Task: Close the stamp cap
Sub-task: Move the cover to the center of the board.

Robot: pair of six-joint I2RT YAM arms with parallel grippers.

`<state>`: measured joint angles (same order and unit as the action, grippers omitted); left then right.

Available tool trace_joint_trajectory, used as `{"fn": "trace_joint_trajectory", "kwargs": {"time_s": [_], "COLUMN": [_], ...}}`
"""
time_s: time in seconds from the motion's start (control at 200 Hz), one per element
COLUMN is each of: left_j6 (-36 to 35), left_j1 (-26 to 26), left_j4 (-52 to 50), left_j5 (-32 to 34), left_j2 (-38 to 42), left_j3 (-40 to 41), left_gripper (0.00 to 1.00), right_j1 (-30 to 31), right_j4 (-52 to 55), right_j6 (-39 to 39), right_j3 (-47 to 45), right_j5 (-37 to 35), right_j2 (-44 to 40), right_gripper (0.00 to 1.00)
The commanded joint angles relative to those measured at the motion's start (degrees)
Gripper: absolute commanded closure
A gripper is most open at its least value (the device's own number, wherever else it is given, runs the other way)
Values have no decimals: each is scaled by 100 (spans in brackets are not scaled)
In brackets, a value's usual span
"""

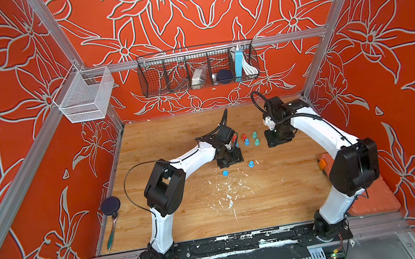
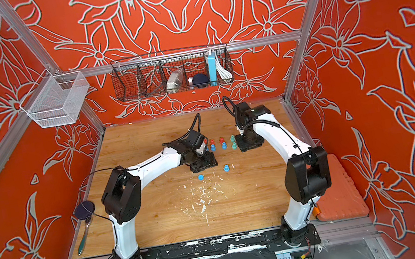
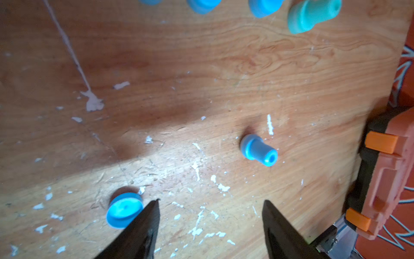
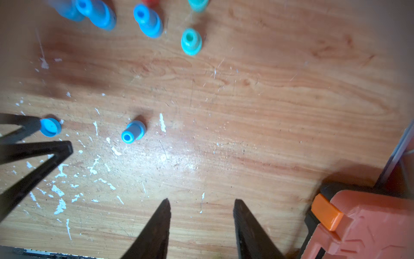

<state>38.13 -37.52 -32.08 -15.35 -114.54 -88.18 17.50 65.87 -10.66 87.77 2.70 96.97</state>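
Item: stamp (image 3: 258, 150), blue, small. It stands on the table (image 3: 246, 67) on its wide end with the narrow handle up, in front of a row of other stamps (image 4: 147, 21), and is uncapped.

Item: cap (image 3: 124, 213), blue, a shallow disc. It lies flat on the table near the stamp but apart from it, among white flecks.

Left fingers (image 3: 145, 228): spread wide with nothing between them. One tip sits just beside the cap (I cannot tell whether it touches).

Right fingers (image 4: 156, 228): parted more narrowly and also empty. They hover over bare table, well off from both pieces.

Handling, as I judge it: both pieces look like light, hard, smooth plastic, so either will skid or tip at a nudge. The cap is low and gives little to hold, so I would pinch it across its rim, coming straight down. The stamp I would take by the handle, just above the flare. That leaves the wide end free to meet the cap. A snap fit probably needs the two squarely lined up before I press.
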Motion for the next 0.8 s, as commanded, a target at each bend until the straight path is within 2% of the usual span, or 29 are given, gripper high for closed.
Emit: {"fn": "trace_joint_trajectory", "kwargs": {"time_s": [0.0, 0.1, 0.23, 0.585, 0.791], "left_j6": [-75, -156, -70, -325, -300], "left_j1": [-19, 23, 378, 1755, 2027], "left_j4": [-366, -455, -250, -238, -165], "left_j5": [-17, 71, -68, 39, 10], "left_j2": [241, 464, 958, 2509, 2884], "left_j3": [-117, -38, 609, 2406, 2956], "left_gripper": [28, 28, 28, 28, 28], "right_j1": [158, 370, 704, 1148, 1264], "right_j4": [-240, -349, -463, -710, -946], "right_j6": [-165, -274, -364, -534, -691], "right_j3": [-324, -492, -587, -270, -289], "right_j5": [234, 297, 240, 13, -23], "right_j2": [-242, -233, -139, 611, 981], "right_gripper": [49, 44, 41, 43, 47]}}
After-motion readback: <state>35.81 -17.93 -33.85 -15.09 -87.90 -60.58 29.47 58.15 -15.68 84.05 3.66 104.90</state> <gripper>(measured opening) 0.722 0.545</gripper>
